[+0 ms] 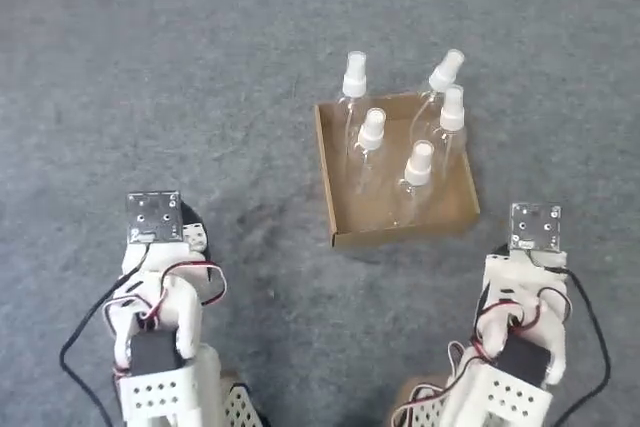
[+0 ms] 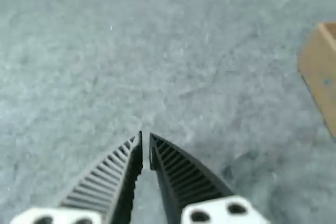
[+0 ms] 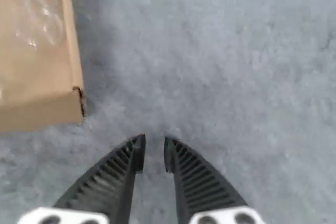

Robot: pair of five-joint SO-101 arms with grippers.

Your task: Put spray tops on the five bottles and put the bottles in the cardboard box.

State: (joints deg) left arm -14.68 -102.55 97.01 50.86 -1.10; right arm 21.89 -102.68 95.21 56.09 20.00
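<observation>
Low in the high view, our two arms sat near the bottom edge, one at the lower left and one at the lower right. Our left gripper [image 2: 146, 137] had its two black toothed jaws together at the tips. It held nothing and hung over the bare grey fuzzy table cover [image 2: 157, 51]. Our right gripper [image 3: 153, 142] had its jaws a tiny bit apart, and it held nothing too. It hung near a corner of the shallow brown cardboard box [image 3: 37, 108], not touching it.

Farther up, just right of the middle of the high view, the box lay flat. The five clear plastic bottles [image 1: 368, 172] stood inside it, as far as we could tell. Each one had a white spray top [image 1: 372, 128] on.

We thought the job looked done, with no top left to put on and no bottle left outside. The next move, we thought, only called for keeping the arms off the box, so the bottles would not tip.
</observation>
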